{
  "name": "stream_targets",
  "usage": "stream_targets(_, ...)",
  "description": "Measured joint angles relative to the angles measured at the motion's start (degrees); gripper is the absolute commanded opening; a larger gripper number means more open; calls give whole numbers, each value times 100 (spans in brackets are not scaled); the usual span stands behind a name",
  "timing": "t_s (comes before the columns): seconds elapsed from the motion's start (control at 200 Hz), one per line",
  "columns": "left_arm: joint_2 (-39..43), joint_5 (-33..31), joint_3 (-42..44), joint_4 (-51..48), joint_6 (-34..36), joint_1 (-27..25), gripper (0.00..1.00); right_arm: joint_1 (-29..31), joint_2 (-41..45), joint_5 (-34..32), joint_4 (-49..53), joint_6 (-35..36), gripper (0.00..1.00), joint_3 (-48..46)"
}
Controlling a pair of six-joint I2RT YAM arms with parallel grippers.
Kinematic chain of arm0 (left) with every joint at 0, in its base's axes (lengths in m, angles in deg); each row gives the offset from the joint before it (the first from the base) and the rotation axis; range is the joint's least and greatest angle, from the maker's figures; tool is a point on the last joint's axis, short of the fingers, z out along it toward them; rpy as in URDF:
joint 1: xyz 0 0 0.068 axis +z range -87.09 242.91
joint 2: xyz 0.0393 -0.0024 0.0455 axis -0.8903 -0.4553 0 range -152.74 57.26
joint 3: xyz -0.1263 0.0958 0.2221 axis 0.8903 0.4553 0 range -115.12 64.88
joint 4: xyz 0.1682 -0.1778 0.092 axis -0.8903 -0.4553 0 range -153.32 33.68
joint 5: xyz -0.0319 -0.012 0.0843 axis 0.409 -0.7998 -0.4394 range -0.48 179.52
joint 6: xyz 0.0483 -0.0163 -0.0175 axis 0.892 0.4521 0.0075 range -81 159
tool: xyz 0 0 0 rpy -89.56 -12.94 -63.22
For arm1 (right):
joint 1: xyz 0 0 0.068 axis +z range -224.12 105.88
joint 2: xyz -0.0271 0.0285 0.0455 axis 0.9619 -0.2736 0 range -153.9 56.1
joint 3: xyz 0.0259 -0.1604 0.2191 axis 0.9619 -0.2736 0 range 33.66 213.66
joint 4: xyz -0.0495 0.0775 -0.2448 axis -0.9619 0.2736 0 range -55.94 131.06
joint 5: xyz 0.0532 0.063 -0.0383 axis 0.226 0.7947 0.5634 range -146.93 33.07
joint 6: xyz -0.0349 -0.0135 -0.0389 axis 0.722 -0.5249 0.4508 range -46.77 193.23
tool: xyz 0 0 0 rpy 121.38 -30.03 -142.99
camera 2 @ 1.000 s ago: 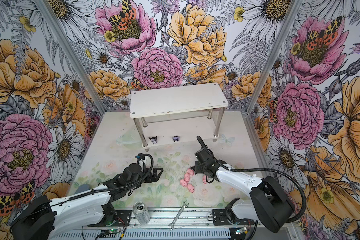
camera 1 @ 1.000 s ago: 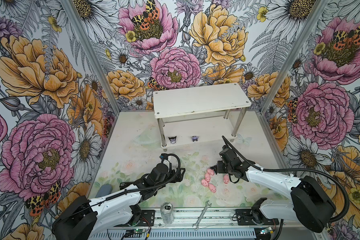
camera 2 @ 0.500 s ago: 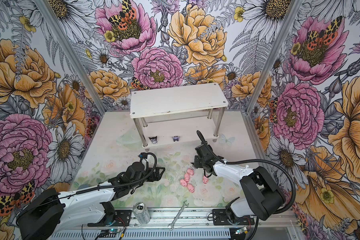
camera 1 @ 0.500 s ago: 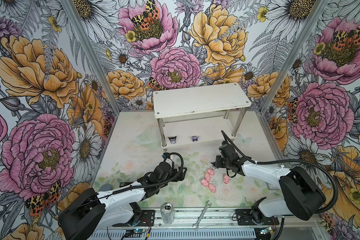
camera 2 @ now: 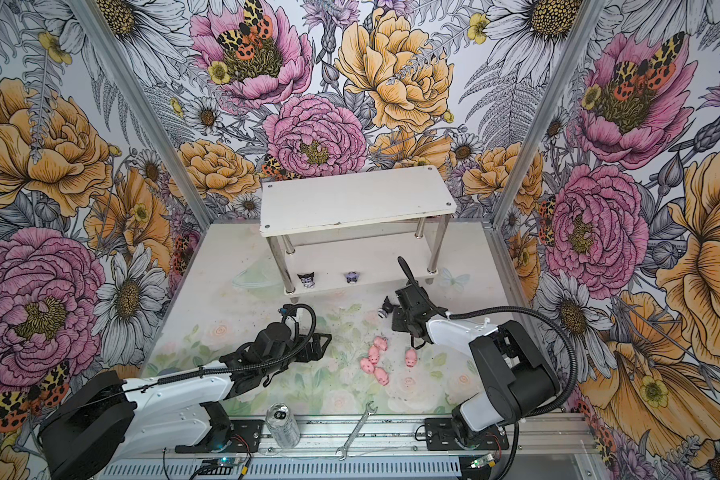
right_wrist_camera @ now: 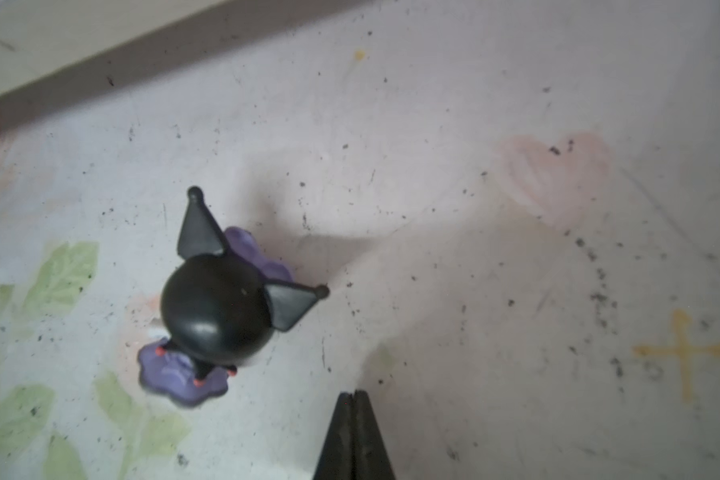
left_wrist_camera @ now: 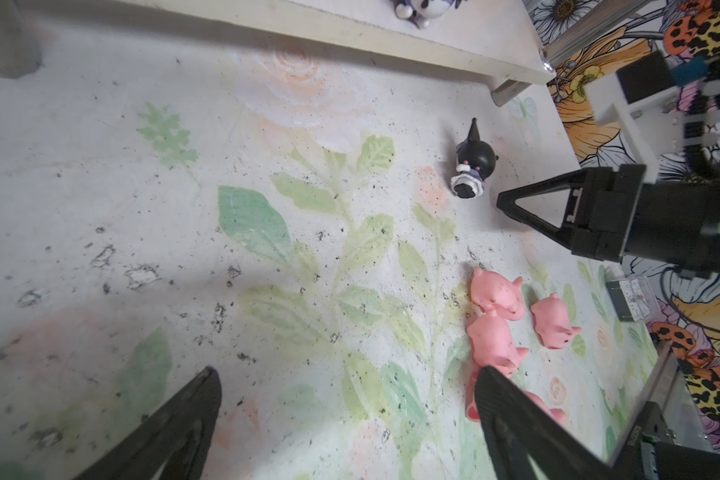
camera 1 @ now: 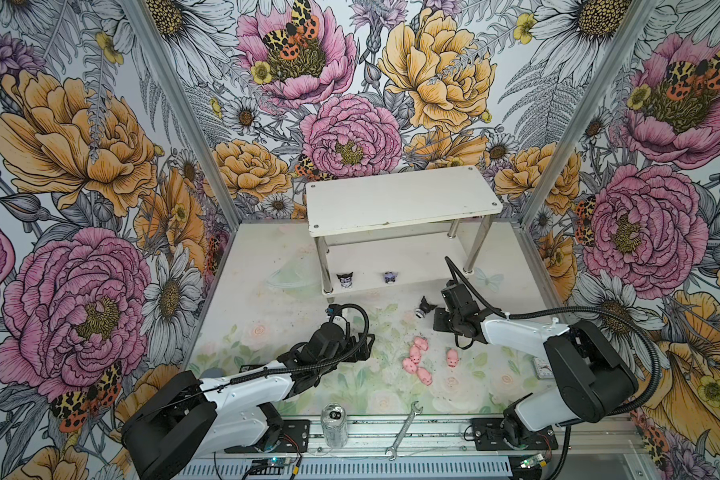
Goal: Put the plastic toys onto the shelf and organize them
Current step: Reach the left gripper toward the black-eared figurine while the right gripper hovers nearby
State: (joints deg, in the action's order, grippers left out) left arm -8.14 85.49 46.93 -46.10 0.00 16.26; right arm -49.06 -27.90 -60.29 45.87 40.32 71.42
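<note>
On the flowered tabletop just in front of the shelf's lower tier, the right gripper (right_wrist_camera: 353, 415) sits low with its jaws pressed together, holding nothing. A tiny black-and-purple figurine (right_wrist_camera: 217, 307) with pointed ears is just beside its tip, at about 9 o'clock in both top views, not touching it. The likeliest trouble is here. Shut jaws cannot take the toy, and a sideways move this close would probably knock or skid it away. Its round glossy head also looks apt to slip out of a pinch. Whether it stands true or leans cannot be told.

At about 8 o'clock from there, well apart, the left gripper (left_wrist_camera: 346, 386) hovers with jaws spread wide and empty. Five pink pig figures (camera 1: 415, 353) lie between the two arms, four bunched close and one just apart. In the left wrist view one left finger (left_wrist_camera: 516, 424) overlaps the bunch, so closing there could scatter the pigs rather than catch one.

At 12 o'clock stands the white two-tier shelf (camera 1: 400, 199), with two more figurines (camera 1: 344, 279) on its lower tier. Reaching under the top board risks bumping a chrome leg (camera 1: 478, 245). At 6 o'clock, by the front rail, are a clear drink can (camera 1: 333, 419) and a silver wrench (camera 1: 404, 428), which are no part of the job.
</note>
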Motion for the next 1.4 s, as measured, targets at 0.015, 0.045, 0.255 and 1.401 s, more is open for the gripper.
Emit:
stream_targets(0.015,-4,0,-2,0,0,0,97,-2,87,-4,42,0,0,0)
stream_targets(0.045,-20,0,-13,9,0,0,97,-2,232,-4,111,0,1,0)
stream_targets(0.255,-352,20,-188,66,24,0,96,-2,901,129,352,2,57,57)
stream_targets(1.401,-1176,-535,-1117,-149,302,-800,89,160,-584,1185,-1084,-334,15,455)
